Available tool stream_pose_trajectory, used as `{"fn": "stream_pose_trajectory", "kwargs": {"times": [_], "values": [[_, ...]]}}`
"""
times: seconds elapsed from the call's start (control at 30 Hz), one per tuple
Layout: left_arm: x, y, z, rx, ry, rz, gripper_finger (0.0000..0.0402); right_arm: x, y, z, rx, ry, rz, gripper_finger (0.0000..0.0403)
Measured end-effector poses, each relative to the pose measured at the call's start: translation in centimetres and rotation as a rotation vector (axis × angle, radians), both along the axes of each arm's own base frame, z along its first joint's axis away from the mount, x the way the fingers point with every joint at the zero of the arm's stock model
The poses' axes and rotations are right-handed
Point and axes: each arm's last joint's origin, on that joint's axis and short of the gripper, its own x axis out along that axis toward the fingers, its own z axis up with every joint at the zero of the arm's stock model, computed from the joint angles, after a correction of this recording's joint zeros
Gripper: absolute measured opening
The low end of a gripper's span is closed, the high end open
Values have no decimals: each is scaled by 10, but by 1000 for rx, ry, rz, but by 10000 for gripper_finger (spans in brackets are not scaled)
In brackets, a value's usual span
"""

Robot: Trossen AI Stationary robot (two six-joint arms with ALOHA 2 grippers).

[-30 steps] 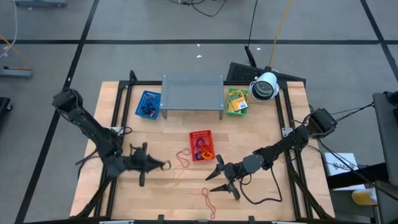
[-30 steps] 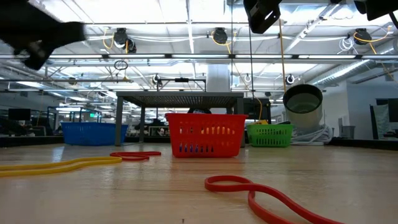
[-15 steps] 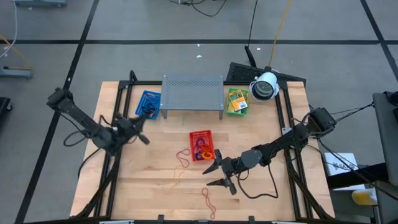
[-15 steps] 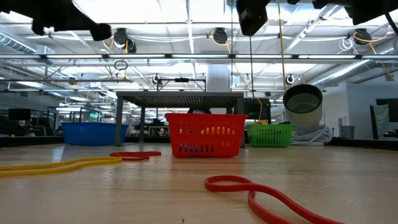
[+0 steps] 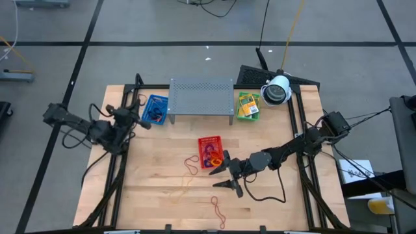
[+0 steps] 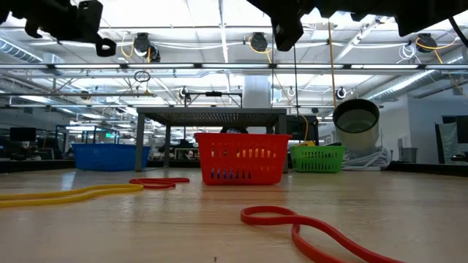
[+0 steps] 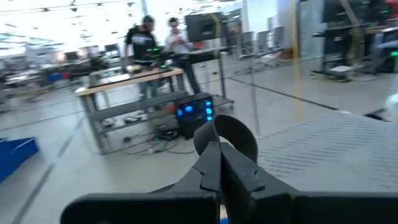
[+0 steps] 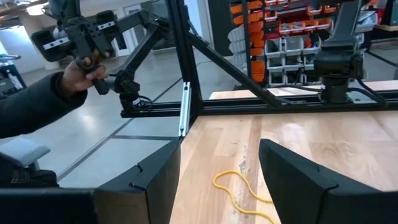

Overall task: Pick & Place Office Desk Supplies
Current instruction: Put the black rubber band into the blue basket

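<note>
While thin rubber-band loops (image 5: 191, 164) lie curled on the pale wooden table (image 5: 273, 201) beside the red mesh basket (image 5: 209, 150), the right gripper (image 5: 223, 177) hovers just off that basket, its 2 dark fingers spread; the left gripper (image 5: 142, 121), pinched together on a dark band, hangs near the blue mesh basket (image 5: 155, 108).

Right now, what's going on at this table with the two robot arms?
The robot is sorting rubber bands into small baskets. The left gripper is shut and raised beside the blue basket, apparently holding a dark band. The right gripper hangs open over the wood just in front of the red basket. A red band, a yellow band and another red band lie loose on the table.
</note>
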Motion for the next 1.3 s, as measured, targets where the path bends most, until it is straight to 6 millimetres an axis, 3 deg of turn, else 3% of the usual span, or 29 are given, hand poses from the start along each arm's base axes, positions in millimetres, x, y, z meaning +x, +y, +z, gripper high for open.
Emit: {"fn": "stream_pose_trajectory", "kwargs": {"times": [0.3,0.8,1.3], "values": [[7,16,-3,19,-54,-13,1,0,0,0,0,4,1,208],[6,55,-48,-212,-9,-24,2,0,0,-1,15,13,1,208],[2,63,-58,-342,-19,-39,16,0,1,-4,2,47,3,208]]}}
